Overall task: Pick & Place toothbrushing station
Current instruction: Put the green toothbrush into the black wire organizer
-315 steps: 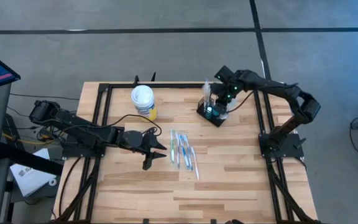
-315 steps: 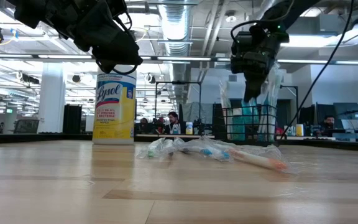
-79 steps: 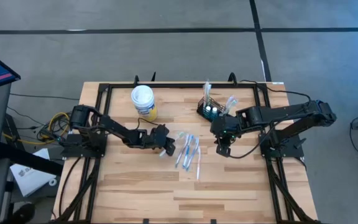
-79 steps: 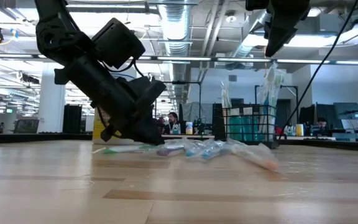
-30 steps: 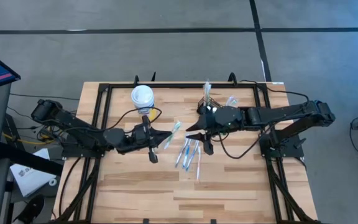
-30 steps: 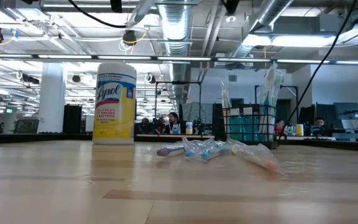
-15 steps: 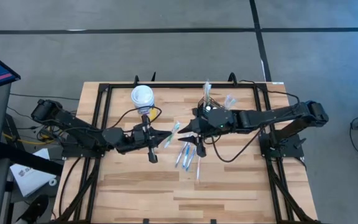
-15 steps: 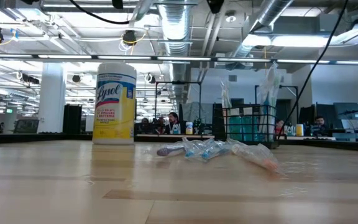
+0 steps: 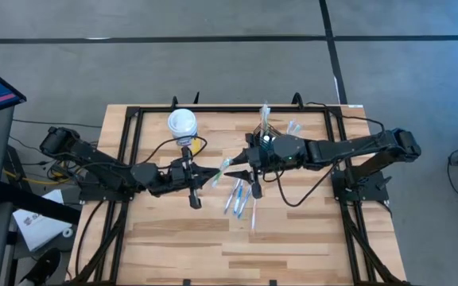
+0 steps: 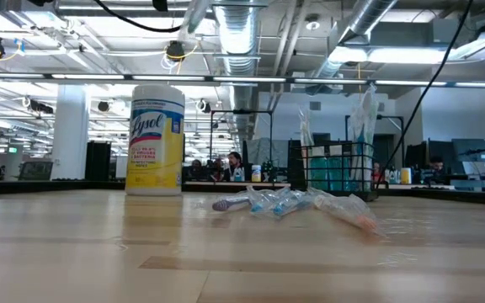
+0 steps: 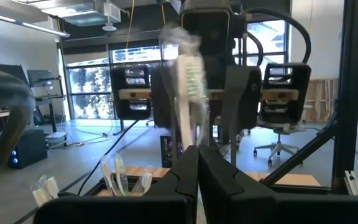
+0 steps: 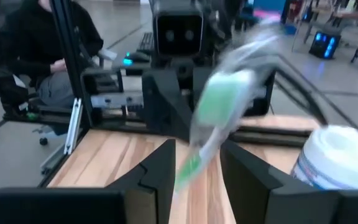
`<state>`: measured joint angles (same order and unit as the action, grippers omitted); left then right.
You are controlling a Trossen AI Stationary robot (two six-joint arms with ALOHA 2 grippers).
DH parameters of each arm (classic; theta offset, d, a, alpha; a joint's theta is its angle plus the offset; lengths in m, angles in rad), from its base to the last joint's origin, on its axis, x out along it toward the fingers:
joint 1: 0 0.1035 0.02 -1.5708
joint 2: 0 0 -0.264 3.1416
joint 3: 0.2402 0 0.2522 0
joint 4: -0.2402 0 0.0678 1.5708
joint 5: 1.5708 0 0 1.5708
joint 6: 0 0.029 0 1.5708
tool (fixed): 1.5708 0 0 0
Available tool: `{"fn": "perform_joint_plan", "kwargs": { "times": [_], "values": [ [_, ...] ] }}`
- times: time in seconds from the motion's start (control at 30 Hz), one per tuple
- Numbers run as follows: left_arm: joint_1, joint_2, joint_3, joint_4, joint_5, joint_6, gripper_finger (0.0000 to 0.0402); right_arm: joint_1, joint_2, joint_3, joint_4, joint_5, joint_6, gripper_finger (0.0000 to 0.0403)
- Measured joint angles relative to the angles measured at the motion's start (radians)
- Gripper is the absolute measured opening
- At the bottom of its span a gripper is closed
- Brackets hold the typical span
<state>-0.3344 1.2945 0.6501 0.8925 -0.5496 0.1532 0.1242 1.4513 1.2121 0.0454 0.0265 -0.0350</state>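
Observation:
A green toothbrush (image 9: pixel 221 168) in clear wrap hangs above the table's middle, with my left gripper (image 9: pixel 207 176) shut on it. My right gripper (image 9: pixel 241 171) faces it from the right, open. Its fingers (image 12: pixel 160 168) stand on either side of one end of the brush; whether they touch it does not show. The toothbrushing station, a black wire caddy (image 9: pixel 270 137), stands at the far middle with wrapped brushes upright in it. The low view shows the caddy (image 10: pixel 335 172) and no gripper. My left gripper pinches the wrapped toothbrush (image 11: pixel 190 140) near its middle between its two shut fingers. The fingers come roughly level from the table's left, across the brush. The brush is lifted clear of the table, and one end (image 11: pixel 188 68) reaches out past the fingertips toward my right gripper.
Several wrapped toothbrushes (image 9: pixel 243 199) lie in a loose heap on the wood just right of centre, below both grippers. A white-lidded yellow wipes canister (image 9: pixel 183 127) stands at the far left. A black frame (image 9: pixel 130 151) runs along the table's sides.
My right gripper has moved toward the table's left, up to the held toothbrush, so its open fingers now flank one end of the brush. My left gripper has closed on the brush and raised it.

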Motion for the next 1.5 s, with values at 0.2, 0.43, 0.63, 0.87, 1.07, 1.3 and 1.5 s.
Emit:
{"fn": "perform_joint_plan", "kwargs": {
  "times": [0.2, 0.43, 0.63, 0.87, 1.07, 1.3, 1.5],
  "values": [
    [0.000, 0.000, 0.000, 0.005, 0.006, 0.000, 0.0000, -0.002, 0.009, 0.000, 0.056, -0.003, -0.003, 0.0117],
    [0.000, 0.000, -0.001, 0.007, 0.005, 0.000, 0.0000, -0.002, 0.043, -0.002, 0.084, -0.004, -0.020, 0.0114],
    [0.000, 0.000, -0.001, 0.007, 0.005, 0.005, 0.0000, -0.002, 0.052, -0.002, 0.096, -0.004, -0.029, 0.0071],
    [0.000, 0.000, -0.001, 0.008, 0.005, 0.006, 0.0000, -0.002, 0.050, -0.001, 0.110, -0.028, -0.040, 0.0010],
    [0.000, 0.000, -0.001, 0.008, 0.008, 0.008, 0.0000, -0.002, 0.050, -0.001, 0.115, -0.054, -0.044, 0.0014],
    [0.000, 0.000, -0.001, 0.004, -0.007, 0.008, 0.0008, -0.002, 0.050, -0.001, 0.108, -0.054, -0.046, 0.0005],
    [0.000, 0.000, -0.001, -0.004, -0.029, 0.008, 0.0033, -0.005, 0.050, -0.001, 0.093, -0.052, -0.044, 0.0004]
  ]
}}
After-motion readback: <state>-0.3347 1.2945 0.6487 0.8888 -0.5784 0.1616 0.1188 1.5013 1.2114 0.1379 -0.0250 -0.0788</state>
